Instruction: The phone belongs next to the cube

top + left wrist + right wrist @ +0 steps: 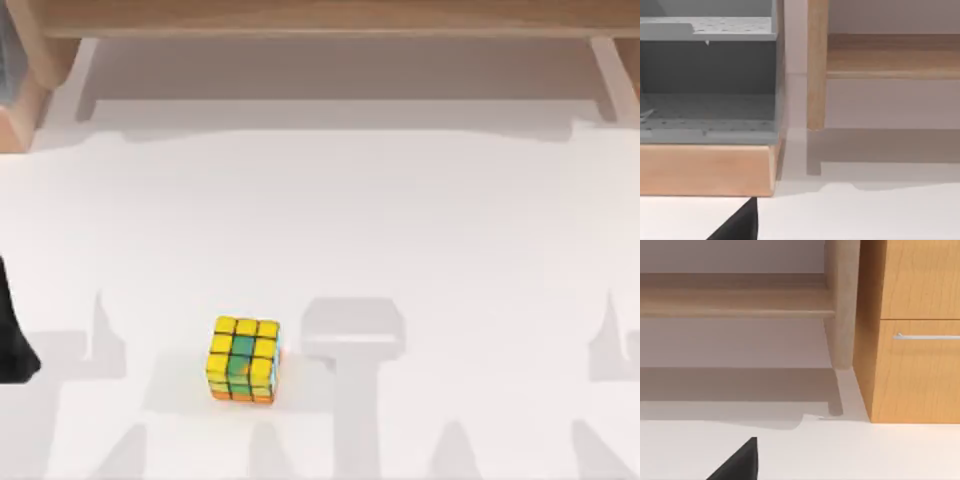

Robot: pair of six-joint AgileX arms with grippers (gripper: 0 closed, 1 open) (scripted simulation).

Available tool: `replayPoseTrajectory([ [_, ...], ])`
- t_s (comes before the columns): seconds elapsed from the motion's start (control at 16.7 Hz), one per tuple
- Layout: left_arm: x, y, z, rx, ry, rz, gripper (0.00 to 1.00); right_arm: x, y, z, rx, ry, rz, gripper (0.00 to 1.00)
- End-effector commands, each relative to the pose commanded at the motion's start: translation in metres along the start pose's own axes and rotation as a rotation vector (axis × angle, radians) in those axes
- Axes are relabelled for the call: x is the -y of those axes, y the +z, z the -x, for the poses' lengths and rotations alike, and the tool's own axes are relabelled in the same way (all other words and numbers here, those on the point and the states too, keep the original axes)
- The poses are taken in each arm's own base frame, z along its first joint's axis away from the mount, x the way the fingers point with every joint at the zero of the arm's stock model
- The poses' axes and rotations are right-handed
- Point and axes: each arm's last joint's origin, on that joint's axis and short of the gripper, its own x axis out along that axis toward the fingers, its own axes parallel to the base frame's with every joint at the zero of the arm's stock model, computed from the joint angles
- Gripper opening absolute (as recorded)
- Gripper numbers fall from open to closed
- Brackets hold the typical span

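Cube (243, 360): sits on the white table (450, 260), near side, a bit left of the middle. Top is mostly yellow w/ some green, black lines between the tiles, orange along the low edge. Nothing touches it.
Phone: can't tell where it is.
Left arm: a dark bit (12, 335) at the table's left edge, well apart from the cube. Hand wide or narrow: can't tell.
Right arm: hand wide or narrow: can't tell.
Far side: a wood shelf (320, 18) runs along the back, w/ pale posts going down to the table.
Left wrist cam: grey box w/ dotted shelves (707, 75) on a wood base, next to a wood post.
Right wrist cam: wood cabinet w/ a silver handle (926, 336), beside the shelf post.
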Motion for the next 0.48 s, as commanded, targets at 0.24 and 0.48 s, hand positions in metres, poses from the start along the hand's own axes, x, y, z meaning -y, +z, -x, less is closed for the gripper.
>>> replayPoseTrajectory([
  [0.24, 0.000, 0.000, 0.000, 0.000, 0.000, 0.000, 1.00, 0.002, 0.002, -0.001, -0.041, -0.022, 0.010, 1.00],
  [0.48, 0.000, 0.000, 0.000, 0.000, 0.000, 0.000, 1.00, 0.014, 0.010, -0.007, -0.266, -0.115, 0.045, 1.00],
])
